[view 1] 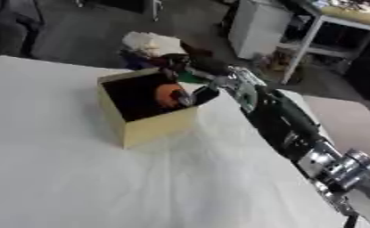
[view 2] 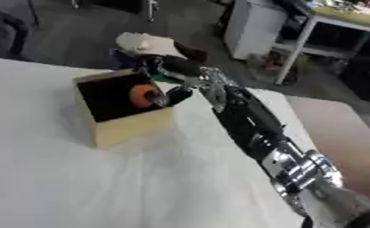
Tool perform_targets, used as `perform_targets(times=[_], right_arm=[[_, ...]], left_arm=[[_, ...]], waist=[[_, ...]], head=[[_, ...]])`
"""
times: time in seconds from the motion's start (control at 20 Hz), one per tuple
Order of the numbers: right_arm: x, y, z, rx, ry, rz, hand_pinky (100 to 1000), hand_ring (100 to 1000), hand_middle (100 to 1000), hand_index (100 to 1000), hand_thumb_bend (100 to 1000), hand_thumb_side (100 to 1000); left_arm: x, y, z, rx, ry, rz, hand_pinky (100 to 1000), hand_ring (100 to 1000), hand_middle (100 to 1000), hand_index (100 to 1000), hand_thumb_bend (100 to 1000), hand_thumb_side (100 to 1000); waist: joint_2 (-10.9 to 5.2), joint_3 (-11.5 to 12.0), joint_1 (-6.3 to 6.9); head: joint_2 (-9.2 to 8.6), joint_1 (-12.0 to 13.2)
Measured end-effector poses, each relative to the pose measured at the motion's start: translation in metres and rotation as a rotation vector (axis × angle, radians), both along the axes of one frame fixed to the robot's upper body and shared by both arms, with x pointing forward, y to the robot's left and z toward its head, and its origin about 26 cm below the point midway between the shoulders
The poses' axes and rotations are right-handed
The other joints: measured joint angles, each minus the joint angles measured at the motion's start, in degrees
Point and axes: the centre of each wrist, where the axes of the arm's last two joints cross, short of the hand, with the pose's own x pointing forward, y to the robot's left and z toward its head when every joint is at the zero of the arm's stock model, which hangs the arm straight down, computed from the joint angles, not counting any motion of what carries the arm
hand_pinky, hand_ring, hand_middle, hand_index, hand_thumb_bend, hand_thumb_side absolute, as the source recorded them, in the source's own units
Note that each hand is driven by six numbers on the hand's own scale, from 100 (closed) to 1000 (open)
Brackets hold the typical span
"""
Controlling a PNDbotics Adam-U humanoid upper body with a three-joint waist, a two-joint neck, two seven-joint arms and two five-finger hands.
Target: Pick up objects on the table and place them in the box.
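My right arm reaches from the near corner across the white worktop [view 1: 78,178] to the tan box [view 1: 145,127]. At the box's open top my right hand [view 1: 189,95] has its fingers open beside an orange ball [view 1: 167,95], which sits just inside the opening, so I think I am at the dropping step. Next I should lift the hand straight up; my left hand is not showing.

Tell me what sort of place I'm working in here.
Probably a workshop or lab. A white-covered table holds an open box where the right robot hand reaches in by an orange object; behind are a dark floor, a white cabinet and a cluttered workbench.
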Motion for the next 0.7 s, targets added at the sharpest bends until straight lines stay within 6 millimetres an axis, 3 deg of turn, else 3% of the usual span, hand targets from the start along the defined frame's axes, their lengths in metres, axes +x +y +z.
perform_targets(times=[0.4,0.7], right_arm=[[-0.001,0.002,0.002,0.045,-0.146,-0.104,847,924,795,907,100,200],[-0.018,0.003,0.029,0.142,-0.293,-0.064,826,924,778,909,100,210]], left_arm=[[0.0,0.0,-0.001,0.005,0.007,0.001,812,735,678,878,100,767],[0.0,0.005,-0.008,-0.003,0.038,0.023,813,735,677,878,100,770]], waist=[[-0.07,-1.7,0.16],[-0.59,-5.5,1.13]], head=[[0.07,0.7],[1.26,2.9]])
